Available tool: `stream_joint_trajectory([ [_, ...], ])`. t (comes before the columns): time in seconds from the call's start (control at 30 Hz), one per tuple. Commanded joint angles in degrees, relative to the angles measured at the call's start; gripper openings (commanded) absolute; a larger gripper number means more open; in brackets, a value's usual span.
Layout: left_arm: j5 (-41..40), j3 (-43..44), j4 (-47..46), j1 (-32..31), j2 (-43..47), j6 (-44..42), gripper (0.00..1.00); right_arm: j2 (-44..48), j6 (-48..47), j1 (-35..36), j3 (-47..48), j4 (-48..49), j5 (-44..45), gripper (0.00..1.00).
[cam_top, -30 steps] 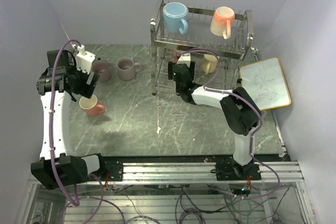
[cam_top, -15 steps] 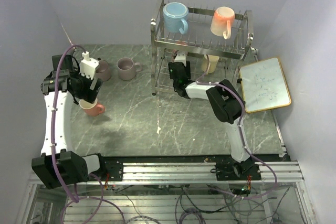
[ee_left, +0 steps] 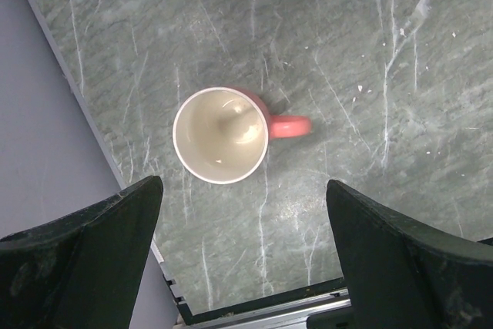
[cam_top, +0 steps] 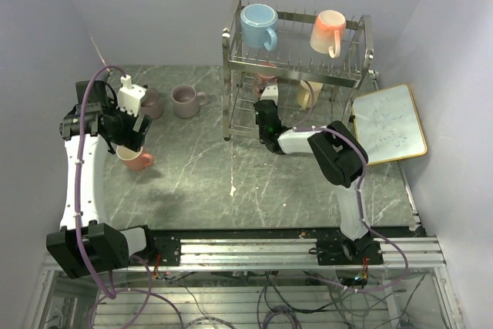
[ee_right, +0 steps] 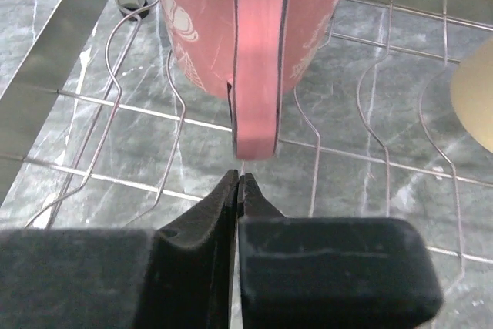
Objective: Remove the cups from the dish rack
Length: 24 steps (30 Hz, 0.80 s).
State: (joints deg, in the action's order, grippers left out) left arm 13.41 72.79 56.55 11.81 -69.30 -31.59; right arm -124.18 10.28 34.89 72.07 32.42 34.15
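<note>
R gripper (ee_right: 239, 184) clenched on nothing, jaws pressed together, tips just short of the red-pink patterned mug (ee_right: 192, 28) on the dish rack (ee_right: 54, 59) lower tier. Its handle (ee_right: 258, 75) runs vertical, edge-on, straight ahead of tips. R arm far nearer; prob needs to reopen & push fwd to straddle it. L gripper (ee_left: 243, 213) spread wide above salmon mug (ee_left: 221, 135) on table (ee_left: 385, 52)

The pink cup (ee_right: 254, 36) bears white swirls, the salmon cup (ee_left: 221, 135) is cream inside, and the table (ee_left: 385, 52) is grey-green, white-veined marble.
</note>
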Motion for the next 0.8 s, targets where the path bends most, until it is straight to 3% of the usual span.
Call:
stream_joint_trajectory([
  [0.0, 1.8, 0.0, 0.3, 0.7, 1.9, 0.3, 0.99, 5.3, 0.7, -0.6, -5.7, -0.1, 3.4, 0.00],
  [0.77, 2.8, 0.2, 1.8, 0.7, 4.7, -0.4, 0.99, 24.5, 0.9, 1.6, -22.1, 9.8, 2.3, 0.00],
])
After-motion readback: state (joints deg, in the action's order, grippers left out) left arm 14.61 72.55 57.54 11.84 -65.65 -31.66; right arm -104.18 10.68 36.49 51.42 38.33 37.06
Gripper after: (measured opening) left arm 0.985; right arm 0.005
